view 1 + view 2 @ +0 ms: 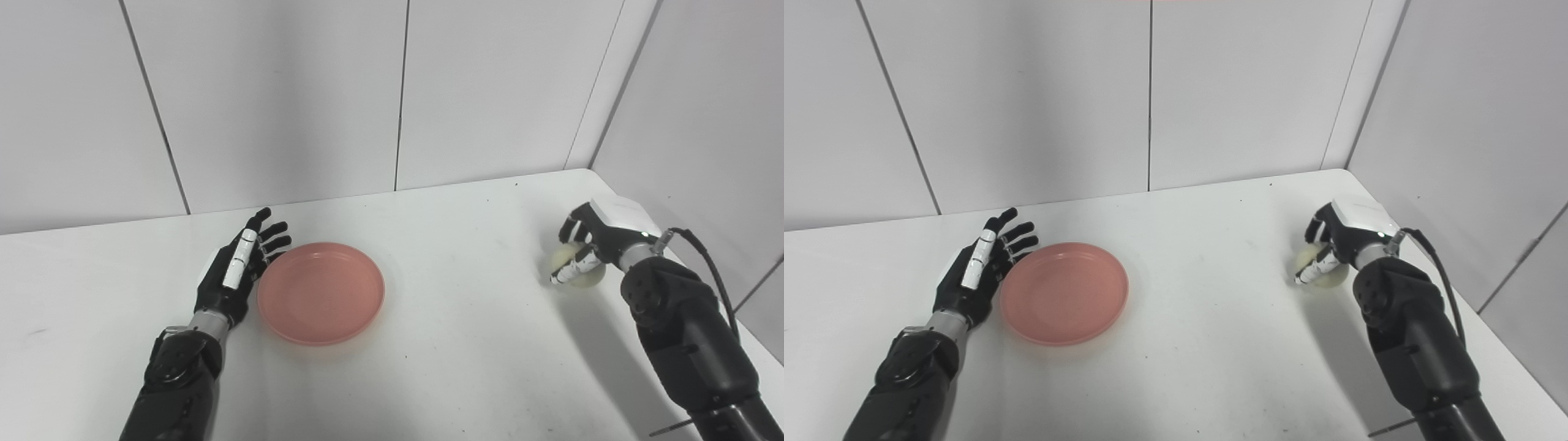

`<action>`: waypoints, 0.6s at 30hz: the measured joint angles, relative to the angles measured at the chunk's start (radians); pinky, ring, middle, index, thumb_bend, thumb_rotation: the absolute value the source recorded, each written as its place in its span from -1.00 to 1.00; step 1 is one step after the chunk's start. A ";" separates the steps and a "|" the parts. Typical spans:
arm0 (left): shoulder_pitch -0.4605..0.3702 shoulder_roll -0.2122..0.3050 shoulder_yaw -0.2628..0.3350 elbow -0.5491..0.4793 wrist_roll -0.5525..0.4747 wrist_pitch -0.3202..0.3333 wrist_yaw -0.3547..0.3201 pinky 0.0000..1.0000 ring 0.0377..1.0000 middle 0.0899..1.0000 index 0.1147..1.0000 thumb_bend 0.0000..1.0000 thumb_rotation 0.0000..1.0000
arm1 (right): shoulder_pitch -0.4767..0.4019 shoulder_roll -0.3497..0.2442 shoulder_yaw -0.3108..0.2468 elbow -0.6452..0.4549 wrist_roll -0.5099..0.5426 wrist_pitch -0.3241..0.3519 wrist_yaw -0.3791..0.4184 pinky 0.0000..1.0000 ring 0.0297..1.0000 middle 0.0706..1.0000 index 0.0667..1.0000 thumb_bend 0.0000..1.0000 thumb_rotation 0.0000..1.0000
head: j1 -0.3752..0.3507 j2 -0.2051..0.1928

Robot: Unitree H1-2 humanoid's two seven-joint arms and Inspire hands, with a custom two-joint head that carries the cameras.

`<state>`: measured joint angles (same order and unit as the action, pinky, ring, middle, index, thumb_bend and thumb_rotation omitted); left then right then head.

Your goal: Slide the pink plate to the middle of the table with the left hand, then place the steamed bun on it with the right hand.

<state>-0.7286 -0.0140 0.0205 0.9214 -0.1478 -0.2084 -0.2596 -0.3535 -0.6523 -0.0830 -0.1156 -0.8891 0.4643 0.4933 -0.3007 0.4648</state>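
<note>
Pink plate (321, 293) left of table centre; steamed bun (578, 267) far right.

I see my left hand (237, 268) flat beside the plate's left rim, fingers spread, holding nothing. My right hand (589, 244) is curled over the bun, fingers around it, on the white table (465, 331) near the right wall.

- No writing, labels, brands, numbers or signs can be read anywhere in either view.
</note>
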 measured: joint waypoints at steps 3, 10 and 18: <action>-0.006 -0.001 -0.001 0.010 0.000 -0.001 0.000 0.48 0.58 0.65 0.76 0.46 0.64 | -0.024 0.000 0.000 -0.023 0.009 0.000 -0.003 -0.51 -0.39 -0.22 -0.04 0.05 -0.99 | 0.011 0.000; -0.008 -0.005 -0.005 0.013 0.001 -0.003 0.001 0.51 0.59 0.66 0.76 0.46 0.64 | -0.088 0.002 0.080 -0.056 -0.009 0.000 0.000 -0.48 -0.34 -0.22 -0.03 0.06 -0.99 | 0.034 0.000; -0.009 -0.019 -0.011 0.011 0.003 -0.003 0.021 0.51 0.60 0.68 0.78 0.37 0.71 | -0.169 0.066 0.128 -0.088 -0.027 0.001 0.037 -0.45 -0.31 -0.20 -0.02 0.05 -1.00 | 0.109 0.006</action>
<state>-0.7374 -0.0330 0.0100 0.9323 -0.1446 -0.2110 -0.2391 -0.5223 -0.5863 0.0453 -0.2037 -0.9159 0.4648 0.5305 -0.1919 0.4709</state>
